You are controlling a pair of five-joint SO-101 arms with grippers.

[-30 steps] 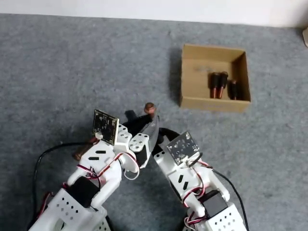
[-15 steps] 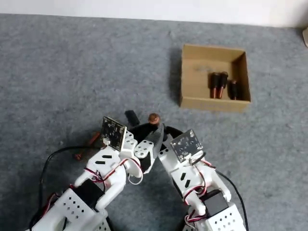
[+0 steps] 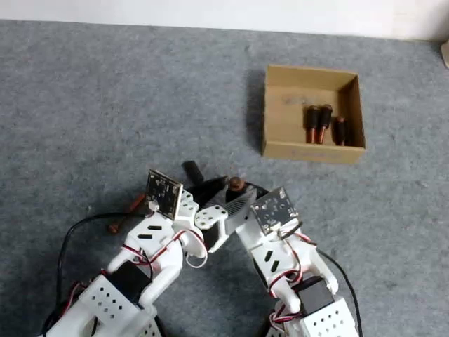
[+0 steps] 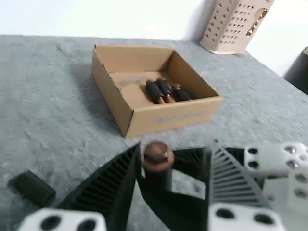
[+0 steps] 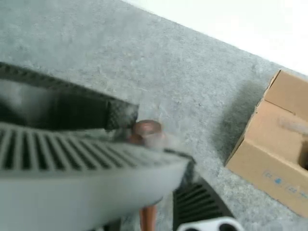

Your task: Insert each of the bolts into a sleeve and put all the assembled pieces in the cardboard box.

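Obs., left to right.

- Loose bolt (image 3: pixel 137 203): copper, lying flat on the grey table (image 3: pixel 84 105), on the near-left side, just left of the left arm's wrist.
- Left gripper (image 4: pixel 175 154): low over the table, near centre. Jaws spread wide, gripping nothing.
- Sleeve (image 3: pixel 191 170): black, lying on its side on the table, just beyond the left gripper and apart from it.
- Held bolt (image 3: pixel 237 184): upright, copper head on top, in the gap between the two grippers. Its head sits against the tip of one left finger (image 4: pixel 115 185).
- Right gripper (image 3: pixel 238 198): meets the left one at the held bolt. Jaws appear closed on the black sleeve around its shank. The near finger hides the contact in the right wrist view, so the grip is probable, not confirmed.
- Cardboard box (image 3: pixel 309 151): far right, open top, well apart from both grippers.
- Assembled pieces (image 3: pixel 317 123): three dark pieces with copper ends, lying side by side on the floor of the cardboard box, toward its right wall.
- Perforated beige holder (image 4: pixel 236 24): stands beyond the cardboard box.
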